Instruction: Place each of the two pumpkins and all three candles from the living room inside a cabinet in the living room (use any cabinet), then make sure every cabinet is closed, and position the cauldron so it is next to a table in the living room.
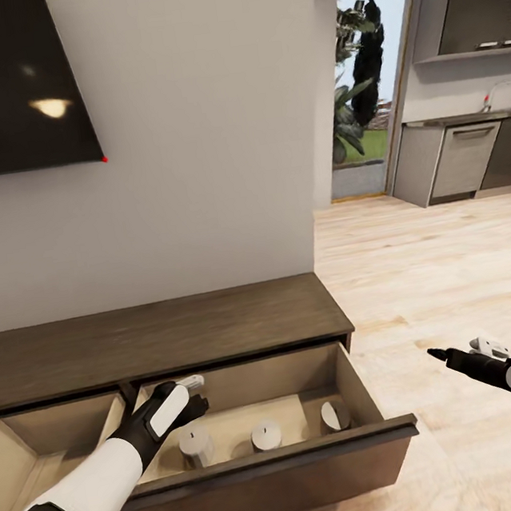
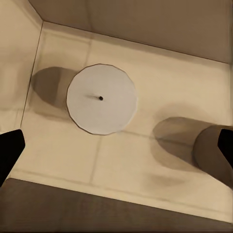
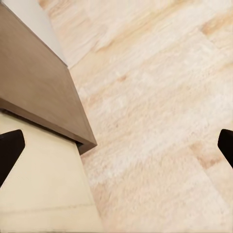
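The long dark-brown cabinet [image 1: 161,336] stands against the wall with two drawers pulled out. In its right drawer [image 1: 304,382] are three white candles: one at the left [image 1: 196,445], one in the middle [image 1: 265,436], and one at the right [image 1: 335,416] that leans. My left gripper [image 1: 195,396] hangs open and empty just above the left candle [image 2: 102,98], its fingertips [image 2: 9,150] wide apart; a neighbouring candle [image 2: 213,155] shows beside it. My right gripper [image 1: 450,355] is open and empty over the floor, right of the drawer. The pumpkins, cauldron and table are out of view.
The left drawer [image 1: 47,452] is also open, showing its pale inside. A dark TV [image 1: 6,78] hangs on the wall above. Light wood floor [image 1: 436,280] stretches right toward a doorway [image 1: 364,96] and grey kitchen cabinets [image 1: 460,156].
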Robot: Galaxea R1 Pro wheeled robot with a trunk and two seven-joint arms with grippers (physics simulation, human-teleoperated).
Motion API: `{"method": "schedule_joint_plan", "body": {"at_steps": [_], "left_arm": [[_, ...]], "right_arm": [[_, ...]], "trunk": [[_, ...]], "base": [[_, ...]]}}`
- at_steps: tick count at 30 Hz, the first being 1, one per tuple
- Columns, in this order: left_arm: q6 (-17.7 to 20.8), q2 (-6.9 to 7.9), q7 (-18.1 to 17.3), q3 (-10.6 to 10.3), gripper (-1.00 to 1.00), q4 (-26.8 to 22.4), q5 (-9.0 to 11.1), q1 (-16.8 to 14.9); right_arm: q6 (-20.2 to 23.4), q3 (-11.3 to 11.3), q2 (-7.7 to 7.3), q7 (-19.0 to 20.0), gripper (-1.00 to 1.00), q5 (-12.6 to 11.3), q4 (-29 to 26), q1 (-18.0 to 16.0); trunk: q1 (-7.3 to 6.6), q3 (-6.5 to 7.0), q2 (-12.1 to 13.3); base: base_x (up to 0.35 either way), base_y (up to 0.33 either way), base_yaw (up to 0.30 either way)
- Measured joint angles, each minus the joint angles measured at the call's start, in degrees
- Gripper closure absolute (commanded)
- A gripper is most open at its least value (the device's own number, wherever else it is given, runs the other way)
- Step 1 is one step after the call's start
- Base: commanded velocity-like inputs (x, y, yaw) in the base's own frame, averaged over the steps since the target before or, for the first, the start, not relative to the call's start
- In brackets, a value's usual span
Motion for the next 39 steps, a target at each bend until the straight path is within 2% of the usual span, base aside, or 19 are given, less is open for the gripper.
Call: {"method": "schedule_joint_plan", "body": {"at_steps": [27,39], "left_arm": [[0.00,-0.08,0.04,-0.06,-1.00,-0.06,0.04,-0.02],[0.00,-0.08,0.04,-0.06,-1.00,-0.06,0.00,0.00]], "right_arm": [[-0.08,0.00,0.05,-0.07,-1.00,0.00,0.00,0.00],[-0.16,0.00,0.05,-0.10,-1.00,0.09,0.00,0.00]], "trunk": [[-0.69,5.99,0.36],[-1.01,8.65,0.52]], "base": [[-0.095,0.000,0.000],[-0.016,0.000,0.000]]}}
